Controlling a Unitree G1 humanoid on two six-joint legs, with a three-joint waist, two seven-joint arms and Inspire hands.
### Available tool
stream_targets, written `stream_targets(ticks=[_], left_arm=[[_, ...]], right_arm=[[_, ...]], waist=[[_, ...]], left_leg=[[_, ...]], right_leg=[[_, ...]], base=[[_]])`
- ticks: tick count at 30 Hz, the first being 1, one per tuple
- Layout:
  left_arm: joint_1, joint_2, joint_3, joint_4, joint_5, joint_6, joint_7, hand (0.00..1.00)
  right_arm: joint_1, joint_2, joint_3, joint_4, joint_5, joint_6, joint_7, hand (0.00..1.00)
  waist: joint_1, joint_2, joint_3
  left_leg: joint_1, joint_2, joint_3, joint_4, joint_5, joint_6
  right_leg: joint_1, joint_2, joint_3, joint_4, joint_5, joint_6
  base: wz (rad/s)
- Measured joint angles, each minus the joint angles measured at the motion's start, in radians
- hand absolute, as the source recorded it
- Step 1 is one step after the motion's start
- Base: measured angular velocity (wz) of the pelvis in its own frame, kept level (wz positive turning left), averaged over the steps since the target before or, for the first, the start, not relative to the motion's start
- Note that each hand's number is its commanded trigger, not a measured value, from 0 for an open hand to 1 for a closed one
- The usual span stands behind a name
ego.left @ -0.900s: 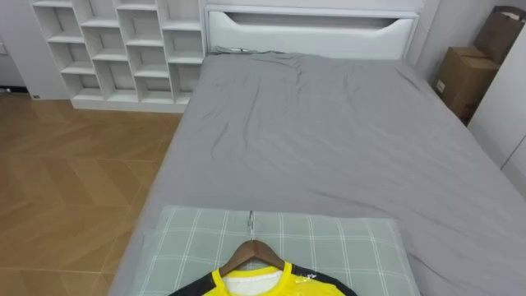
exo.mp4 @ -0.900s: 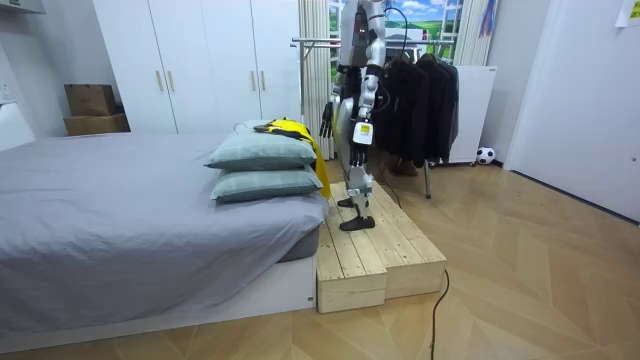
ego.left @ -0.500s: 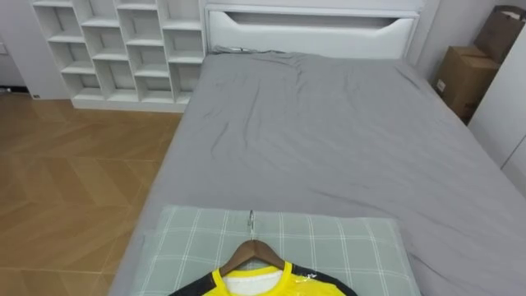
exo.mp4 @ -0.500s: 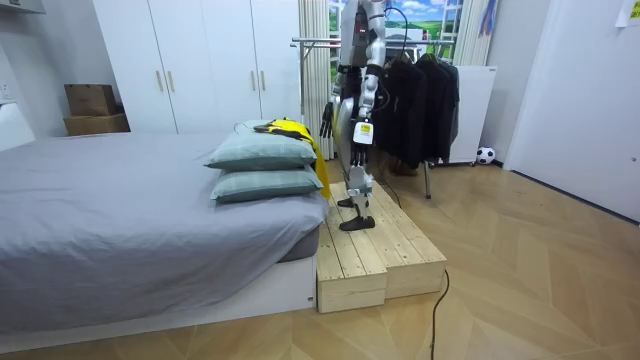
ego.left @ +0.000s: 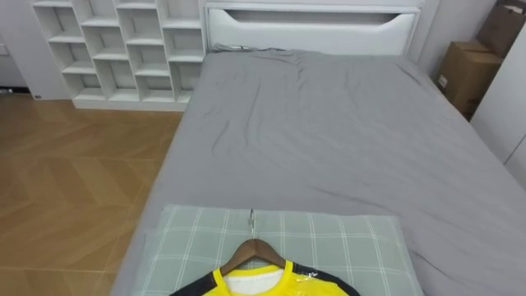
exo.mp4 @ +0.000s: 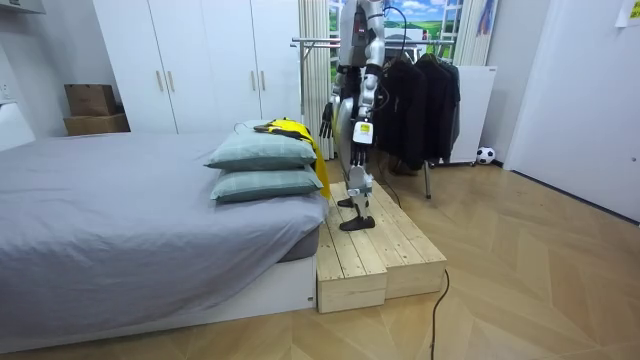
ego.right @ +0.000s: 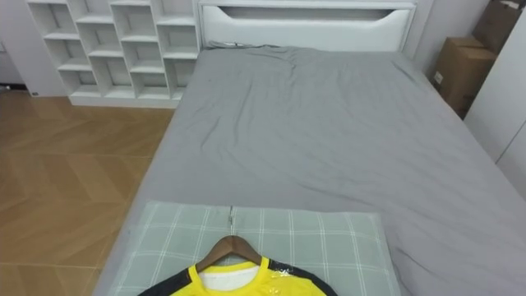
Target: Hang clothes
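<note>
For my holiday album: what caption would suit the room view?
Robot stands on a wooden platform between clothes rack and bed, yellow shirt on a hanger lying on stacked pillows.

We see a silver-grey torso, black joints, white leg shells, yellow thigh mark, black feet, dark cable at 5 o'clock

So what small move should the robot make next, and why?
Probably lean forward and reach down for the wooden hanger: the yellow shirt is on it, lying on the checked pillow, while the clothes rack stands behind the robot.
</note>
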Motion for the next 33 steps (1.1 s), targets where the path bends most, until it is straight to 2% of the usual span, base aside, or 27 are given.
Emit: stream_targets(ticks=[4,13,22,29,33], left_arm=[[0.000,0.000,-0.001,0.000,-0.001,0.015,0.017,0.00],[0.000,0.000,0.000,0.001,-0.010,0.014,0.037,0.00],[0.005,-0.006,0.005,0.001,-0.013,0.011,0.057,0.00],[0.010,-0.010,0.062,-0.002,-0.013,0.007,0.076,0.00],[0.013,-0.010,0.117,-0.005,-0.012,-0.018,0.085,0.00]], right_arm=[[0.000,0.000,0.000,0.000,0.001,0.001,0.000,0.00],[0.000,0.002,0.001,0.000,0.000,0.000,-0.002,0.00],[0.001,0.003,-0.010,-0.001,0.000,-0.001,-0.002,0.00],[0.002,0.003,-0.039,-0.002,-0.003,-0.001,0.002,0.00],[0.004,0.000,-0.049,0.001,-0.005,-0.002,0.001,0.00]], waist=[[0.000,-0.002,0.0002],[0.000,-0.008,-0.0007],[0.000,-0.005,-0.0019],[0.001,0.005,-0.0041],[0.002,0.014,-0.0034]], left_leg=[[0.000,0.000,0.000,0.000,0.000,0.000],[0.000,0.000,-0.001,0.003,0.000,0.000],[-0.001,0.000,-0.001,0.011,0.000,0.000],[0.000,0.000,-0.002,0.019,0.000,0.000],[0.019,0.000,-0.007,0.016,0.000,0.000]], right_leg=[[0.000,0.000,0.000,0.000,0.000,0.000],[0.002,0.000,-0.002,0.000,0.000,0.000],[0.004,0.000,-0.002,0.001,0.000,0.000],[0.010,0.000,-0.002,0.003,0.001,-0.002],[0.022,0.000,-0.004,0.002,0.001,-0.003]], base=[[0.00],[0.00],[0.00],[0.00],[0.02]])
